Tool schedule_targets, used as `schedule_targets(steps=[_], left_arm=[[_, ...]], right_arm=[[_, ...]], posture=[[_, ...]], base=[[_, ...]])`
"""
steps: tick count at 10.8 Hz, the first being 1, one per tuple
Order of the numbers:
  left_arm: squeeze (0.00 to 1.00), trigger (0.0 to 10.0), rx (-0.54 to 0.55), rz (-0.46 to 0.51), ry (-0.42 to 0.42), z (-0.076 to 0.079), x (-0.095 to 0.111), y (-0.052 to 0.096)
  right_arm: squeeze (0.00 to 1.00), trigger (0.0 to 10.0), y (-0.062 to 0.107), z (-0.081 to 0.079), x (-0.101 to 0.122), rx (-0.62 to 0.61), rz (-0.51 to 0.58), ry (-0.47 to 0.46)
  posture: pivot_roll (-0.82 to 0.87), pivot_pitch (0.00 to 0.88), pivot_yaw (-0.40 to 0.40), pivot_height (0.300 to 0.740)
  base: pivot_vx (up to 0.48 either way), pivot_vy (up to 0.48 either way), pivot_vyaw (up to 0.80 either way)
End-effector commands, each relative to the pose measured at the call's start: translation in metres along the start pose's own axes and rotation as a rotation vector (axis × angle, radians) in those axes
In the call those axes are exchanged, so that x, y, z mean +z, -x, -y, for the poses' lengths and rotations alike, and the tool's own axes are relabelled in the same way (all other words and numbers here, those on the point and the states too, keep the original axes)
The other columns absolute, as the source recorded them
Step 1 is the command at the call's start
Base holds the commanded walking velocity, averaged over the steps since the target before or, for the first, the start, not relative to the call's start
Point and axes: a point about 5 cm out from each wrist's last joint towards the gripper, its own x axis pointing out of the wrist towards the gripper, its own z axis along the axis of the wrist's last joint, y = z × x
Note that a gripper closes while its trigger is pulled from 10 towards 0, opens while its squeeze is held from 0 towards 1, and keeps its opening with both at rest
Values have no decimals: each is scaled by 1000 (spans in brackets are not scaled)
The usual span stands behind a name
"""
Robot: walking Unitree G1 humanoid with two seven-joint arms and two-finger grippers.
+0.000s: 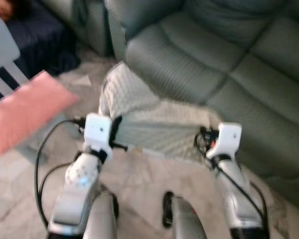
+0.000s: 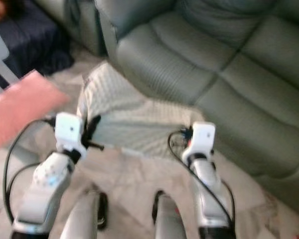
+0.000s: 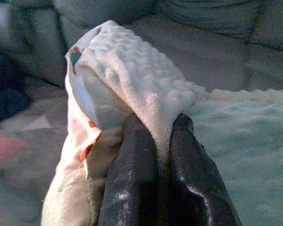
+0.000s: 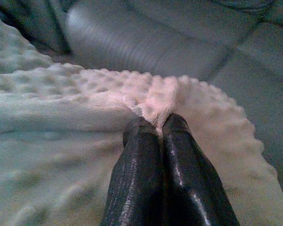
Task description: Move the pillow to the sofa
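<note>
Pillow: the cream pillow (image 1: 149, 117) with a bumpy, dotted cover is hanging between the 2 grippers, in front of the grey-green sofa (image 1: 229, 64) and above the pale stone floor (image 1: 139, 184); its far edge is lying near or against the sofa's seat front, and whether they are touching cannot be told.
Pillow surface: the left wrist view is showing what the head views are not, a folded corner (image 3: 127, 70) with a smooth white lining and small red and blue marks along the seam.
Left gripper: the left gripper (image 3: 162, 136) is pinching a ridge of the cover between its 2 black fingers (image 3: 137, 155), clenched tight on the fabric at the pillow's left corner.
Right gripper: the right gripper (image 4: 158, 125) is nipping a small peak of the bumpy cover at the pillow's right edge, its fingers (image 4: 137, 155) pressed together on it, with the sofa cushion just beyond.
Arms: the head views are showing both silver arms reaching forward, white wrist housings level with the pillow's near edge.
Surroundings: a blurred pink flat object (image 1: 25, 114) is sitting at the robot's left, with a dark blue shape (image 1: 40, 40) behind it.
</note>
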Motion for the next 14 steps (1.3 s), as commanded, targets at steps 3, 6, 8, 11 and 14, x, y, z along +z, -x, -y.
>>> schedule_targets(steps=[3, 6, 8, 11, 14], left_arm=[[0, 10000, -29, 26, 1, 3, 4, 2], [0, 10000, -38, 35, 16, 0, 6, 1], [0, 10000, -45, 35, 22, 2, 6, 1], [0, 10000, -75, 32, 44, 9, 4, 1], [0, 10000, -90, 32, 53, 10, 4, -1]], right_arm=[[0, 10000, 2, 3, -1, -23, 1, -3], [0, 10000, 1, 3, 0, -23, 0, -7], [0, 10000, 0, 3, 1, -24, 2, -4], [0, 10000, 1, 2, -1, -24, -3, -3], [0, 10000, -1, 1, 0, -24, 2, -5]], posture=[[-9, 270, -79, 740], [-7, 267, -79, 740], [-9, 265, -80, 740], [-19, 261, -83, 740], [-28, 280, -77, 740]], base=[[0, -92, 0], [0, 0, -533], [283, 0, -800], [369, 0, -800], [395, 0, -217]])
